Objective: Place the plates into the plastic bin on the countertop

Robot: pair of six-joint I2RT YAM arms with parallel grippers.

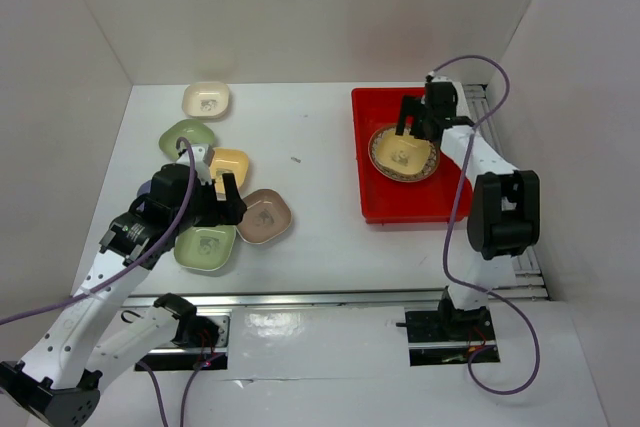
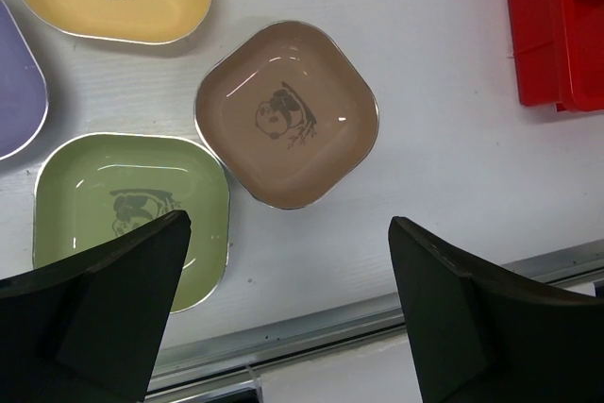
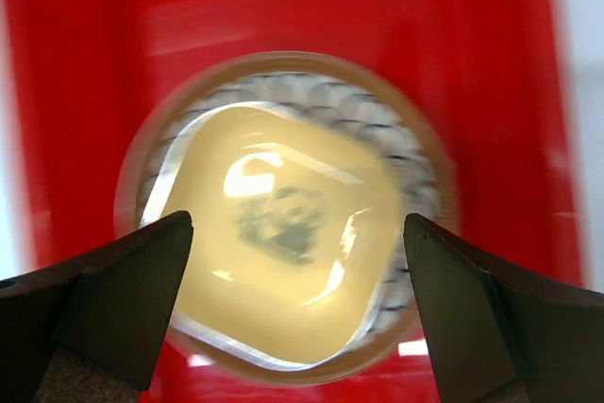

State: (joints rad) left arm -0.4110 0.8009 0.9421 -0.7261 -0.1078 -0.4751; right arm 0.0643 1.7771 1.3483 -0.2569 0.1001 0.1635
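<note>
- Quick status for you: two plates are home. The round brown-rimmed plate [image 1: 377, 150] lies flat in the red plastic bin [image 1: 368, 202] on the right side of the top view. A pale yellow square dish [image 3: 283, 243] sits nested on top of it.
- Your right gripper [image 3: 294, 228] hangs right above that pair with its fingers spread wide and nothing between them. That reads like a finished drop to me.
- Six are left, all out on the white countertop [image 1: 310, 127] at the left of the top view. There's the cream dish [image 1: 206, 100] at the top, a green dish [image 1: 185, 135] just below it, and the yellow dish [image 1: 230, 162]. Then come the dusty pink dish [image 2: 286, 126], a second green dish [image 2: 113, 200], and a lavender dish [image 2: 17, 92] mostly tucked under the arm.
- Your left gripper [image 2: 290, 222] hovers over the lower edge of the dusty pink dish in the wrist view, fingers wide apart, gripping nothing.
- I'd call it roughly a quarter done. The pink one looks like your next pick, but that's only my guess.
</note>
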